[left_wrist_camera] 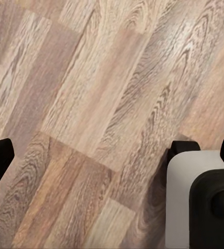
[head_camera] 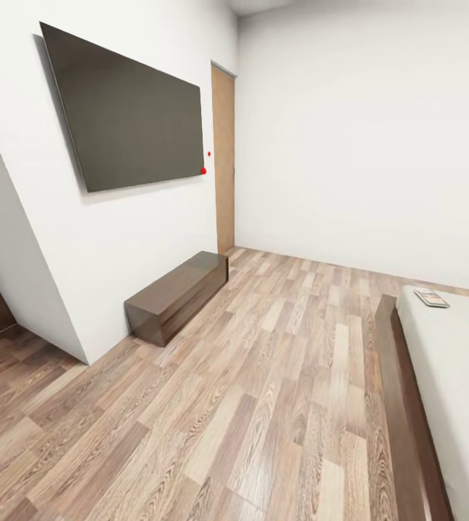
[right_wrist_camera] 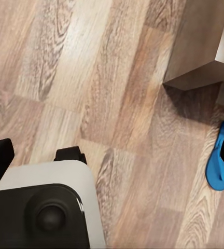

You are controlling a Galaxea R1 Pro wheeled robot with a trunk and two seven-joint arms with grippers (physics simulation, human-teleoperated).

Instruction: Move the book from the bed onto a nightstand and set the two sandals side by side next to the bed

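No legible text, not even on the book (head_camera: 431, 297).

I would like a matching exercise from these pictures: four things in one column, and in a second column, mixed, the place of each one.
Things:
1. book
2. sandal
3. dark screen
4. long dark console

Places:
A. mounted on the white wall
B. flat on the wood floor, near a dark wooden corner
C. on the pale mattress of the bed
D. on the floor against the wall, below the screen

Pairs: 1-C, 2-B, 3-A, 4-D
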